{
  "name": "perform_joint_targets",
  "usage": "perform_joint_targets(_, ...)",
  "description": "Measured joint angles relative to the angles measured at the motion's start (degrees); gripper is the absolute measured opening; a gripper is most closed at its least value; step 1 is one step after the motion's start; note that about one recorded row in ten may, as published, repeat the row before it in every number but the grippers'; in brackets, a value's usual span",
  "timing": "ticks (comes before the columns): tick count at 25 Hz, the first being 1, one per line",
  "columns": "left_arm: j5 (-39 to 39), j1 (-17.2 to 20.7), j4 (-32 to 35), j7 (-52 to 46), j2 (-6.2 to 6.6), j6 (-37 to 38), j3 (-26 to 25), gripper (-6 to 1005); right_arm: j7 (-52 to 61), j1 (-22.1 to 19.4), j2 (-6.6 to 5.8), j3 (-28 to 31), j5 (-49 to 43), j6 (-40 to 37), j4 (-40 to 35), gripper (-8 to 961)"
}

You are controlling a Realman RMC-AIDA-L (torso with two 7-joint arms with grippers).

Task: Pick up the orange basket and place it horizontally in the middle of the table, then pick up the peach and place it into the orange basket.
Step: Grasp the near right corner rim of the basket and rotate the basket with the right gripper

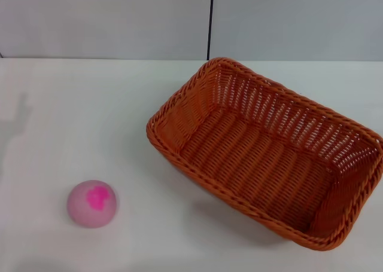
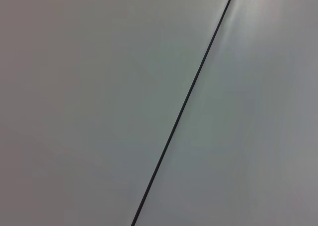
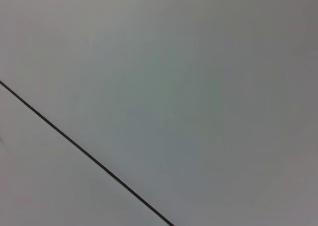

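The orange basket (image 1: 266, 149) lies on the white table (image 1: 90, 116) right of centre, turned diagonally, its near right corner reaching the right side of the head view. It holds nothing. The peach (image 1: 92, 203), pale pink with a magenta blotch on top, rests on the table at the near left, well apart from the basket. Neither gripper shows in any view. Both wrist views show only a plain grey wall with a thin dark seam (image 2: 184, 107).
A grey wall with a vertical dark seam (image 1: 210, 21) stands behind the table's far edge. A faint shadow (image 1: 18, 125) falls on the tabletop at the far left. Bare tabletop lies between the peach and the basket.
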Motion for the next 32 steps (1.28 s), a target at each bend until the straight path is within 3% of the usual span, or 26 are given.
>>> perform_joint_targets(24, -0.04, -0.13, 0.00, 0.00, 0.00, 0.19, 0.00, 847, 0.00, 0.01, -0.09, -0.49, -0.46, 0.11, -0.37, 373)
perform_joint_targets(32, -0.08, -0.47, 0.00, 0.00, 0.00, 0.20, 0.00, 843, 0.17, -0.18, -0.26, -3.29, -0.79, -1.05, -2.65, 372)
